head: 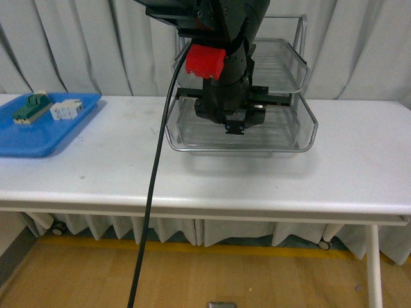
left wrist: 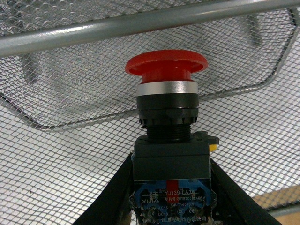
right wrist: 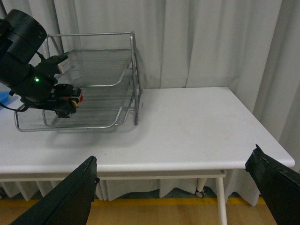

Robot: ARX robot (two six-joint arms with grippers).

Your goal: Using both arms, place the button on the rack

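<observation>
My left gripper point(left wrist: 171, 187) is opening around the button point(left wrist: 168, 117), its black fingers point(left wrist: 110, 197) on either side of the blocky black body with the blue label; the red mushroom cap points at the wire mesh of the rack point(left wrist: 70, 154). In the front view the left arm point(head: 228, 96) hangs in front of the silver two-tier rack point(head: 302, 138) at its lowest tray; the button is hidden there. The right wrist view shows the left gripper point(right wrist: 68, 104) at the front of the rack point(right wrist: 126, 70), a red speck of the button point(right wrist: 80, 98) showing. My right gripper point(right wrist: 176, 187) is open and empty, off the table's near edge.
A flat blue tray point(head: 38, 138) at the table's left holds a green-topped block point(head: 31, 108) and a white block point(head: 66, 109). A black cable point(head: 151, 192) hangs from the left arm over the table's front edge. White curtains stand behind the white table point(right wrist: 197, 126).
</observation>
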